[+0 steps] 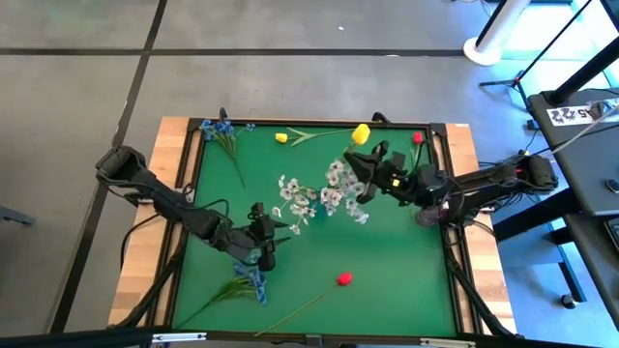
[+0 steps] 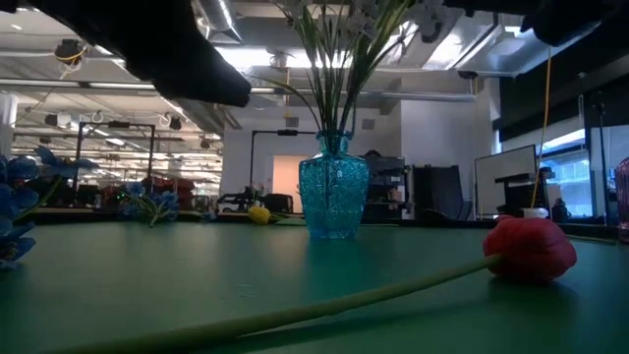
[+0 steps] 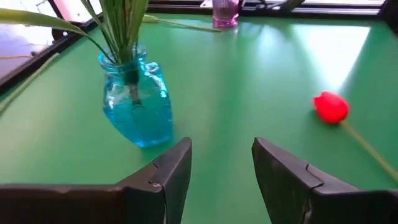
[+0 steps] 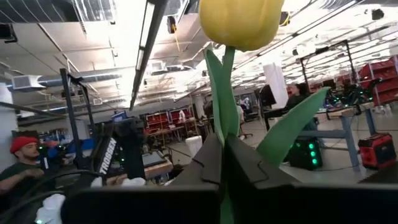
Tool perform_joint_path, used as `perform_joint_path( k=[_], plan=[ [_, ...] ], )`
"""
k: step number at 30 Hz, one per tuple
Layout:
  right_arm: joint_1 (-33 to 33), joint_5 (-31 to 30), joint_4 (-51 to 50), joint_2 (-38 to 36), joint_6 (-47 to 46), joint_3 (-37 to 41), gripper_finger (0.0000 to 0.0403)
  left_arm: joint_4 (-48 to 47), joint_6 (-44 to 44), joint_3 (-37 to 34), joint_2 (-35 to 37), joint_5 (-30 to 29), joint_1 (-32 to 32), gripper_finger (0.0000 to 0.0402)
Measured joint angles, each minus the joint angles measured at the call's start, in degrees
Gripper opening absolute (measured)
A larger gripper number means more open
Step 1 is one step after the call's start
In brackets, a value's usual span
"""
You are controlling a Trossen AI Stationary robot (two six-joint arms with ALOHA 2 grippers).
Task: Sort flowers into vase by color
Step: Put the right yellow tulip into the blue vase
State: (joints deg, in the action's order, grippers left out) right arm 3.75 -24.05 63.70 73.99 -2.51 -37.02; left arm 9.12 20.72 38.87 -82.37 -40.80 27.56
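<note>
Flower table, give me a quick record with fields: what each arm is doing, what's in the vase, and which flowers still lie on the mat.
right gripper: jaws shut on yellow tulip stem, lifted above the mat
left gripper: jaws open, holding nothing, facing the blue vase
blue vase: holds white sprigs
on the mat: red tulip, second yellow tulip, blue sprigs, more blue sprigs
right edge: pink vase

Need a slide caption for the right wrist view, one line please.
Right gripper shut on the green stem of a yellow tulip, lifted with the lab room behind.
</note>
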Motion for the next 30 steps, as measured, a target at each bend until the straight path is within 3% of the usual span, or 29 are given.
perform_joint_path(
  k=[4, 9, 17, 21, 27, 30],
  plan=[
    [0.0, 0.0, 0.1, 2.1, 0.0, -2.4, 0.0005, -3.0, -0.3, 0.0, 0.0, -0.1, -1.6, 0.0166],
    [0.0, 0.7, -0.5, 2.3, -0.3, -3.9, 0.0004, -14.2, 1.9, 1.5, 3.2, -0.1, -2.5, 0.0166],
    [0.0, -0.9, -11.0, 3.4, -5.2, -4.0, 0.0011, -25.1, 5.6, 2.1, 9.5, -0.6, -3.5, 0.0166],
    [0.0, 1.4, -13.5, 4.7, -5.2, -4.0, 0.0012, -30.5, 10.5, 2.0, 10.6, -0.2, -6.4, 0.0166],
    [0.0, 2.9, -19.5, 5.1, -4.3, -4.0, 0.0016, -33.3, 12.2, 2.0, 10.3, 0.5, -9.9, 0.0166],
    [0.0, 4.1, -20.3, 5.1, -2.5, -4.0, 0.0039, -33.3, 12.1, 2.0, 10.3, 1.5, -11.2, 0.0166]
  ],
)
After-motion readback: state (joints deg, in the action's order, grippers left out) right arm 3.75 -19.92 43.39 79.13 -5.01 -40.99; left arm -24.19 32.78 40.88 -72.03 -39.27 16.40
